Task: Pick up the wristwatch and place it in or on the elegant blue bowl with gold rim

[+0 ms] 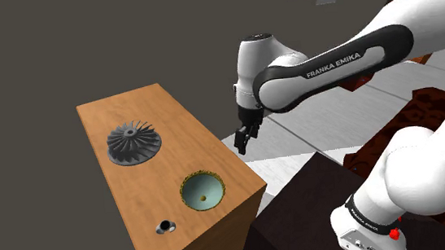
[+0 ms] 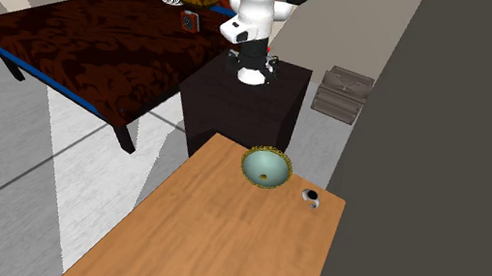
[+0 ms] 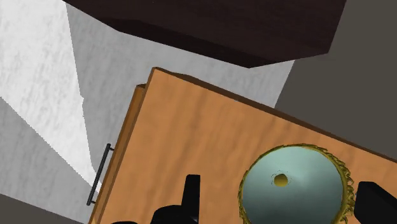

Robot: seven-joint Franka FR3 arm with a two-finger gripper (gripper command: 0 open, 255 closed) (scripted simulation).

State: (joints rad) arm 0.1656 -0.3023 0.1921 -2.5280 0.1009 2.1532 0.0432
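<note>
- Claw (image 1: 242, 140) open: in the wrist view its two black fingers (image 3: 191, 192) stand wide apart and grip nothing.
- It hangs in the air over the right edge of the wooden counter (image 1: 140, 188) in the shoulder view, well above the top. The wrist camera looks down on the bowl.
- Bowl (image 1: 202, 192): pale blue-green inside, frilled gold rim, empty. It sits close to the counter's right edge in the shoulder view.
- Wristwatch (image 1: 166, 226): small and silver with a dark face, lying on the counter by its near corner. It is near the bowl on the shoulder view's near-left side, not touching it.
- Key relation: the watch lies past the bowl from the claw. Claw, bowl and watch fall roughly on one line running near and left in the shoulder view. Judged: the reach must cross over the bowl, then descend.
- Watch's long axis: too small to tell, so the wrist turn cannot be set yet.
- Dark grey impeller (image 1: 131, 144) at the far left, well apart from that line.
</note>
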